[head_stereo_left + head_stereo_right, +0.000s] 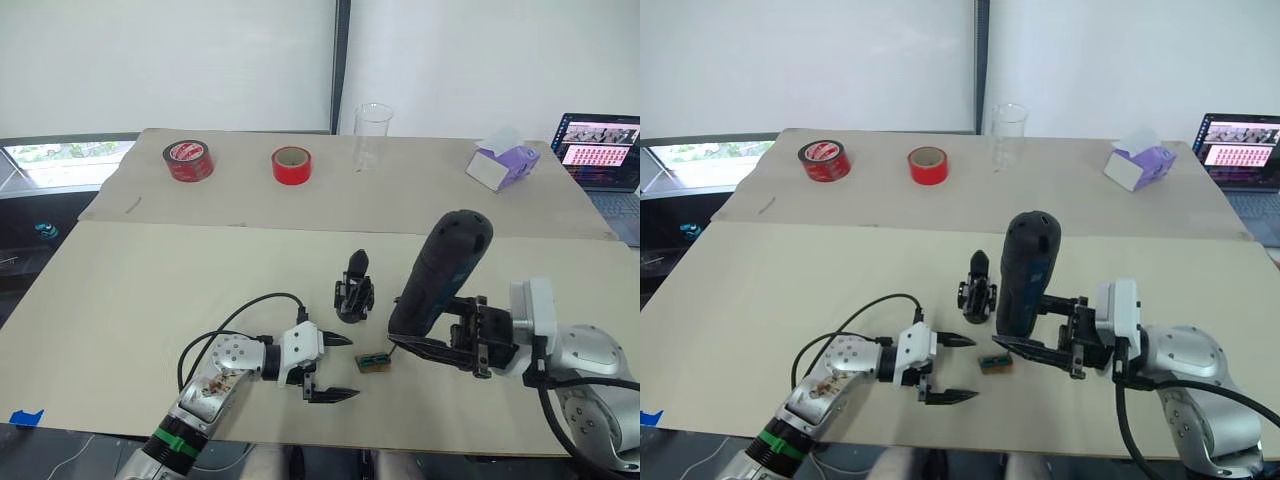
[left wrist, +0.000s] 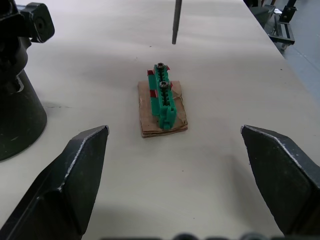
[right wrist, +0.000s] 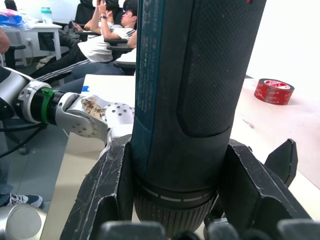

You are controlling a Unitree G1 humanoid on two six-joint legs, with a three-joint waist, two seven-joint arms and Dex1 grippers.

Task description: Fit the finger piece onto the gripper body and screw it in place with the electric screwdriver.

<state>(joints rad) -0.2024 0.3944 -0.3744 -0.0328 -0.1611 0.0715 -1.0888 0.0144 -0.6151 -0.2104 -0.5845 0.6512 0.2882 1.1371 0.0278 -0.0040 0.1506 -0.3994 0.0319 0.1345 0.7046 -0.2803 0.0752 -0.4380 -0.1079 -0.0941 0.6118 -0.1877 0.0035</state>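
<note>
Left eye view: right gripper [image 1: 440, 345], lower right, jaws clamped on the electric screwdriver [image 1: 438, 272], tilted, rounded end up. Gripper body [image 1: 354, 288] upright at centre of tabletop [image 1: 120, 290]. Left gripper [image 1: 335, 367], lower centre, jaws apart, holding nothing.

Left wrist view: green block [image 2: 163, 97] on cardboard between the 2 fingertips [image 2: 85, 150], screwdriver bit above it.

Right wrist view: screwdriver barrel gripped on both sides.

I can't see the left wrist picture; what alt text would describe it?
A small green block holding two screws on a brown cardboard pad lies on a beige table between the left gripper's two open black fingers. A thin metal screwdriver bit hangs beyond it.
</note>
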